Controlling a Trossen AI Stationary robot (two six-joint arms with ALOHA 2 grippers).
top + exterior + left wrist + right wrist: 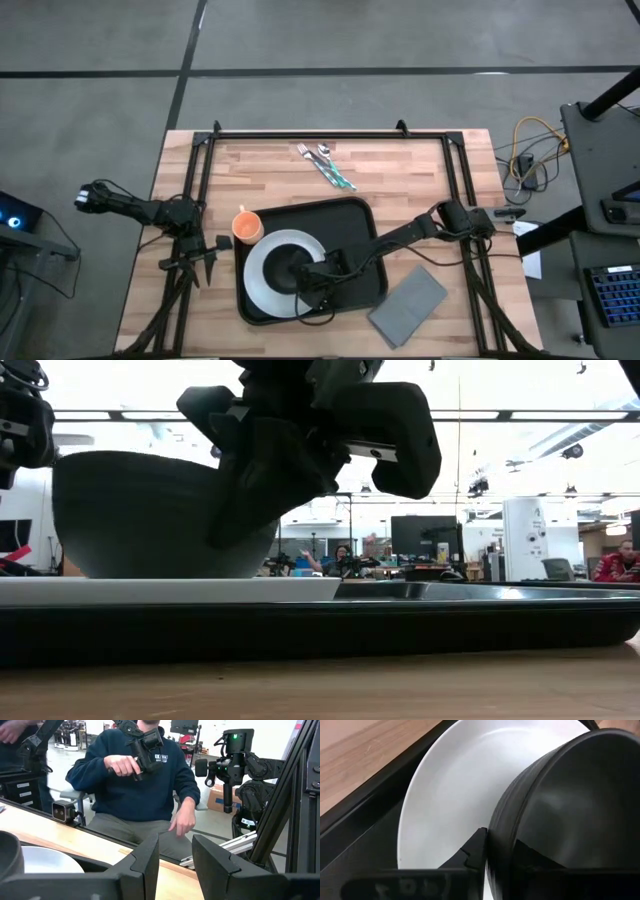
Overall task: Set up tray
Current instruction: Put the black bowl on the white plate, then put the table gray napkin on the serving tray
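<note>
Right gripper (318, 272) pinches the dark round bowl's (291, 268) rim on the white plate (262, 272) in the large black rectangular tray (360, 215); best part fingers fully, lift straight; left gripper (207, 257) waits tableside, fingers apart.

Right gripper (318, 274) low, left gripper (203, 256) parted.
</note>
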